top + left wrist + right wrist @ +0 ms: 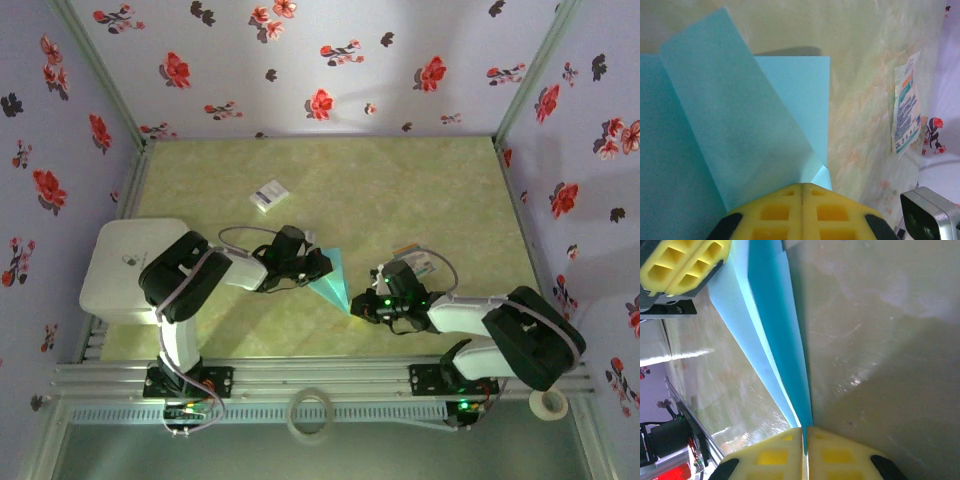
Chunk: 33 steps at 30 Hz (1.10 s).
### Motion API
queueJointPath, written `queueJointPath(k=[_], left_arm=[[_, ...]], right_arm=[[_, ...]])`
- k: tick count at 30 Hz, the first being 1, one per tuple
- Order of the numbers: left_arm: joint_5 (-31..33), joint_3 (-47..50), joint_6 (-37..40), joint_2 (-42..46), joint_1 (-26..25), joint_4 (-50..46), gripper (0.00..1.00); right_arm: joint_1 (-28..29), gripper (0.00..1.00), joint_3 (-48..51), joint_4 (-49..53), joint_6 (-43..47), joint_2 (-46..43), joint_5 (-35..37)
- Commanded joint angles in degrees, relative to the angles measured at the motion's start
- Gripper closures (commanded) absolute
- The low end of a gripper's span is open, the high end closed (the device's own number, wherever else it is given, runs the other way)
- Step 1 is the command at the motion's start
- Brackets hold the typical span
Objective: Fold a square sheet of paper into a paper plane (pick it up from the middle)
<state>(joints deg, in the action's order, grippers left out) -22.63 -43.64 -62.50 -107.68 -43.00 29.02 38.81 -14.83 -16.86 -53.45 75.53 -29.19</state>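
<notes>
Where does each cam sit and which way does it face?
Top external: above and behind the arm bases, looking down at the table; left claw and right claw at the folded teal paper.
Left wrist: looks past its shut fingers over the paper toward a printed card.
Right wrist: looks from the paper's tip along its length; own fingers part open around the tip, left claw top left.
Shared: all three show the paper.

The slim folded paper plane [333,282] is plain teal, the marbled worktop [420,190] pale yellow-green, the left gripper's gridded fingers [775,212] bright yellow, the small printed card [905,107] white with orange and blue, and the lilac walls [350,50] patterned with red and black flowers.
</notes>
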Motion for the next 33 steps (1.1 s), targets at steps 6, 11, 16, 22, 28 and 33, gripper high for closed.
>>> queueJointPath(k=[6, 11, 16, 22, 28, 33], left_arm=[[1.92, 2.05, 0.27, -1.77, 0.73, -3.82, 0.97], [1.81, 2.11, 0.62, -1.68, 0.73, -3.8, 0.97], [1.66, 2.4, 0.79, -1.63, 0.72, -3.79, 0.97], [1.69, 2.39, 0.81, -1.87, 0.73, -3.79, 0.97], [1.45, 2.06, 0.78, -2.23, 0.64, -3.9, 0.97], [1.47, 1.97, 0.62, -2.27, 0.63, -3.88, 0.97]], right_arm=[[1.27, 0.91, 0.99, 12.78, 0.06, -1.4, 1.73], [1.27, 0.81, -1.45, 17.88, 1.06, -6.06, 3.78], [0.19, 0.8, -7.36, 25.78, 2.74, -13.37, 9.61], [-0.89, 0.94, -15.4, 17.96, 4.19, -4.94, 0.75], [-0.23, 0.98, -24.15, 16.84, 7.1, 8.93, -2.66], [0.26, 0.98, -27.56, 17.91, 8.83, 15.19, -2.51]])
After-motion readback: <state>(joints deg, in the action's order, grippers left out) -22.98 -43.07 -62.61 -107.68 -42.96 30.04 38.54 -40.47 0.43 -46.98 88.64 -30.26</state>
